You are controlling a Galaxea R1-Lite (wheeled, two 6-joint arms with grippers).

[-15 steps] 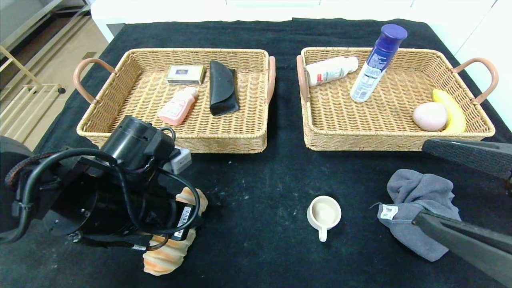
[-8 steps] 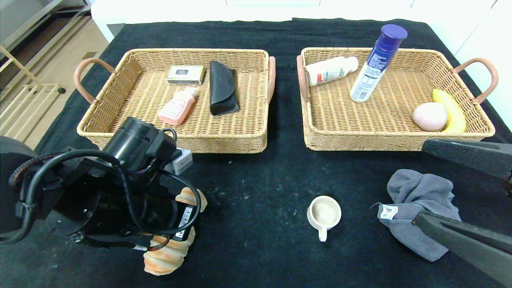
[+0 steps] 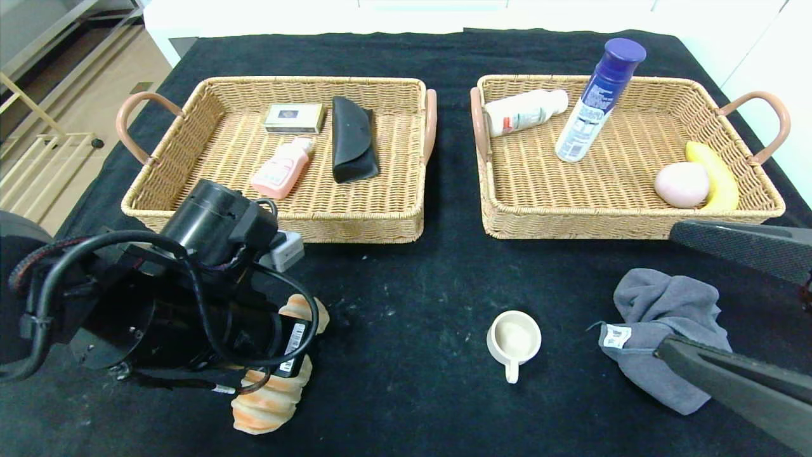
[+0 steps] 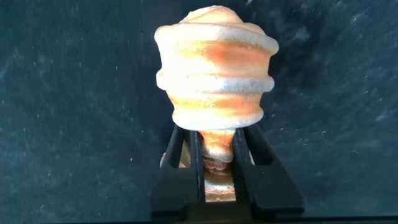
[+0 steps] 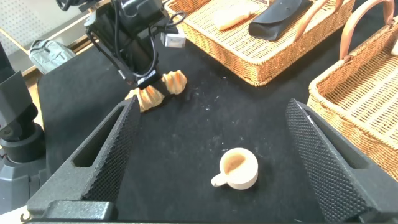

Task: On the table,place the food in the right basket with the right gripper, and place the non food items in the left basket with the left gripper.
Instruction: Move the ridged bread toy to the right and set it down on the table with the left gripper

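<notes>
Croissant: ridged, golden-orange with pale creases, lying on the black tablecloth at the near left, in front of the left basket. In the left wrist view the left gripper has its jaws pinched together on the croissant's narrow middle, bulging end sticking out past the fingertips. In the head view the left arm body covers its middle; only the two ends show.

Right gripper hovers at the near right over the table, fingers spread wide, holding nothing.

Counts:
- two wicker baskets with pink handles, left and right basket
- left basket: one small flat box, one pink bottle lying down, one black pouch
- right basket: one white bottle lying down, one blue-capped spray can standing upright, one pink egg-shaped item, one banana touching it
- on the cloth: one cream cup with handle, near the middle; one grey crumpled cloth with a white tag to its right
</notes>
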